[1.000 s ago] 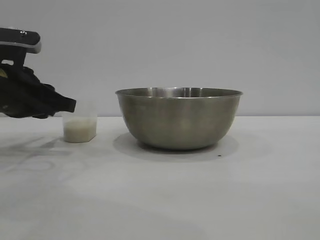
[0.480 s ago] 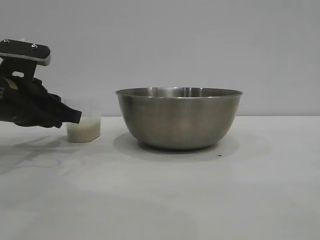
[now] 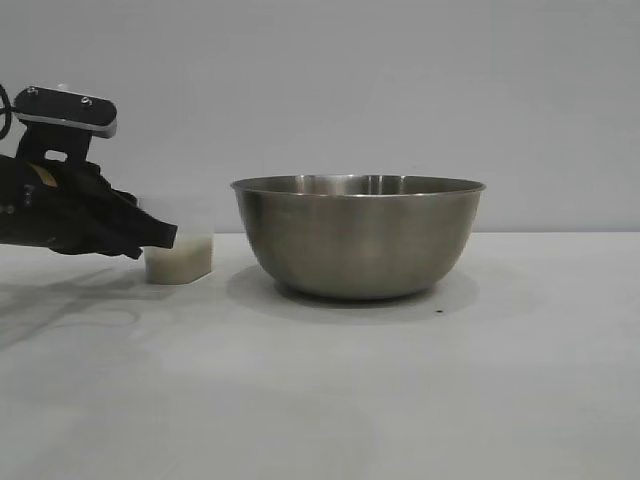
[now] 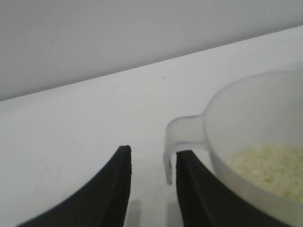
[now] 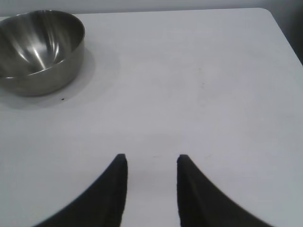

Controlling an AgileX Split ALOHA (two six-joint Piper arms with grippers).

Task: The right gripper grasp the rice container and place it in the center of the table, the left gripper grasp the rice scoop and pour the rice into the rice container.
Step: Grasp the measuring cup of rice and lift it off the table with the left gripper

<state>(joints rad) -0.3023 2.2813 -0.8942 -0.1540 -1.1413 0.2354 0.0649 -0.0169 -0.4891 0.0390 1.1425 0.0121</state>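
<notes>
- The left claw [image 4: 151, 163] is low over the table, at the left side of the outside view, and it points sideways at the little cup.
- Its two black fingers [image 4: 116, 189] have a small gap between them.
- The loop handle of the little cup [image 4: 258, 142] sits right in that gap, close against one finger. I cannot tell if the fingers squeeze the handle yet.
- The little cup is see-through and whitish. It stands on the table [image 3: 400, 400], and the claw tip [image 3: 160, 237] reaches its side.
- There is rice [image 4: 270, 165] in the bottom of the cup. The grains are small and off-white.
- The big metal bowl [image 3: 358, 238] stands upright in the middle of the table. It is just to the right of the little cup in the outside view, and they do not touch.
- The bowl is shiny grey with a thin rim, and much bigger than the cup.
- The right claw [image 5: 149, 163] hangs over a bare part of the table, well away from the bowl [image 5: 40, 49]. Its fingers are apart and hold nothing.
- The table is wide, flat and white. A tiny dark speck [image 3: 438, 311] lies near the foot of the bowl.
- A soft shadow lies under the bowl and another under the left arm.
- Behind the table is a plain pale grey wall [image 3: 400, 90].
</notes>
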